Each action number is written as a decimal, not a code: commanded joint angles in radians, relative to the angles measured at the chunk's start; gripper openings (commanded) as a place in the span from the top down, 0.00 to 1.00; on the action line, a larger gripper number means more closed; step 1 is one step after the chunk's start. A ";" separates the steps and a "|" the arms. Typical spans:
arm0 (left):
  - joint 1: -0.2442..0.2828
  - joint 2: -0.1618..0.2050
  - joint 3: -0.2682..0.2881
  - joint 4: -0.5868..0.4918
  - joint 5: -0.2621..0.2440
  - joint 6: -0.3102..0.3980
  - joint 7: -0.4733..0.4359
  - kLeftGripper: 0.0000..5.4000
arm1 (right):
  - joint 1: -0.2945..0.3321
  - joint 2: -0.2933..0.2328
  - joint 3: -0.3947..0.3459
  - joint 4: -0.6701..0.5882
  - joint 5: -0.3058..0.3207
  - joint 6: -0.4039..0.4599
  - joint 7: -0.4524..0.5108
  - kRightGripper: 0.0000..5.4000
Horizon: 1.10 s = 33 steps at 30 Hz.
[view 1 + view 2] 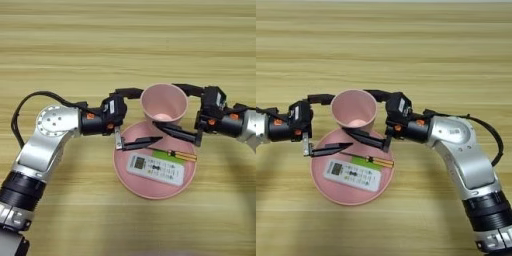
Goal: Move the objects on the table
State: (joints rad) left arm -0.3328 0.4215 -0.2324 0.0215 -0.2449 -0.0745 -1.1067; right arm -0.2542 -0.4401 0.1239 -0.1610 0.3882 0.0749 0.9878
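Wood table: 1 pink cup flanked by left gripper & right gripper, fingers apart.

The table is light wood, its grain running in pale honey streaks with darker horizontal plank lines. The cup is a soft pink, and the round plate is the same pink, a touch deeper. The remote control is white with a pale greenish display and rows of small dark and coloured buttons. The screwdriver has an orange-yellow handle. The flat block is bright green. Both arms are silver-grey metal with black housings, orange dots near the wrists and black fingers.
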 commanded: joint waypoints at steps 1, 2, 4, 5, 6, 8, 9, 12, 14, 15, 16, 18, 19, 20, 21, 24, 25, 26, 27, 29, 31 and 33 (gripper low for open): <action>0.000 0.011 0.008 0.007 -0.002 -0.009 -0.002 0.00 | 0.015 -0.024 -0.064 0.001 0.031 -0.007 -0.005 0.17; -0.001 0.010 0.011 0.012 -0.001 -0.011 0.002 0.00 | 0.021 -0.025 -0.076 0.001 0.036 -0.008 -0.006 0.17; -0.003 0.006 0.020 0.021 -0.003 -0.013 0.013 0.00 | 0.035 -0.026 -0.099 0.006 0.043 -0.011 -0.015 0.17; -0.003 0.004 0.023 0.025 -0.004 -0.012 0.017 0.00 | 0.042 -0.026 -0.110 0.011 0.046 -0.012 -0.020 0.17; -0.003 0.003 0.025 0.028 -0.004 -0.013 0.020 0.00 | 0.050 -0.024 -0.122 0.015 0.050 -0.012 -0.024 0.17; -0.003 -0.001 0.031 0.042 0.003 -0.019 0.033 0.00 | 0.069 -0.019 -0.159 0.018 0.072 -0.009 -0.038 0.17; -0.005 -0.005 0.037 0.054 0.009 -0.024 0.047 0.00 | 0.077 -0.017 -0.178 0.019 0.080 -0.009 -0.047 0.17; -0.016 -0.019 0.057 0.092 0.020 -0.032 0.092 0.00 | 0.086 -0.011 -0.206 0.041 0.059 -0.014 -0.097 0.17; -0.021 -0.031 0.069 0.114 0.022 -0.036 0.127 0.00 | 0.076 0.002 -0.213 0.076 0.011 -0.026 -0.166 0.17; -0.025 -0.037 0.074 0.126 0.025 -0.038 0.145 0.00 | 0.065 0.012 -0.219 0.100 -0.011 -0.024 -0.211 0.17; -0.028 -0.042 0.078 0.138 0.029 -0.040 0.162 0.00 | 0.054 0.022 -0.224 0.122 -0.028 -0.021 -0.252 0.17; -0.034 -0.056 0.082 0.163 0.044 -0.037 0.205 0.00 | 0.027 0.054 -0.241 0.169 -0.062 -0.010 -0.358 0.17; -0.037 -0.063 0.085 0.172 0.048 -0.035 0.224 0.00 | 0.014 0.069 -0.248 0.189 -0.080 -0.005 -0.409 0.17; -0.043 -0.074 0.090 0.185 0.053 -0.029 0.253 0.00 | 0.003 0.085 -0.253 0.211 -0.108 -0.010 -0.468 0.17; -0.048 -0.083 0.094 0.196 0.058 -0.025 0.278 0.00 | -0.005 0.096 -0.253 0.229 -0.136 -0.019 -0.515 0.17; -0.057 -0.109 0.109 0.225 0.067 -0.021 0.342 0.00 | -0.021 0.130 -0.256 0.269 -0.194 -0.041 -0.624 0.17; -0.056 -0.118 0.115 0.229 0.063 -0.019 0.358 0.00 | -0.027 0.144 -0.261 0.283 -0.207 -0.048 -0.660 0.17; -0.055 -0.131 0.121 0.231 0.059 -0.017 0.379 0.00 | -0.035 0.161 -0.267 0.305 -0.219 -0.059 -0.700 0.17; -0.054 -0.142 0.125 0.233 0.059 -0.018 0.400 0.00 | -0.042 0.176 -0.273 0.323 -0.226 -0.068 -0.731 0.17; -0.061 -0.176 0.145 0.255 0.062 -0.014 0.470 0.00 | -0.052 0.198 -0.270 0.370 -0.259 -0.102 -0.792 0.17; -0.076 -0.211 0.171 0.303 0.068 -0.018 0.550 0.00 | -0.052 0.213 -0.252 0.411 -0.306 -0.149 -0.839 0.17; -0.090 -0.236 0.191 0.350 0.076 -0.033 0.610 0.00 | -0.049 0.241 -0.256 0.460 -0.332 -0.194 -0.897 0.17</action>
State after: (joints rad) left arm -0.3915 0.2099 -0.0647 0.3223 -0.1954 -0.0988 -0.5563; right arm -0.2908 -0.2284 -0.1297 0.2533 0.0849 -0.0728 0.1469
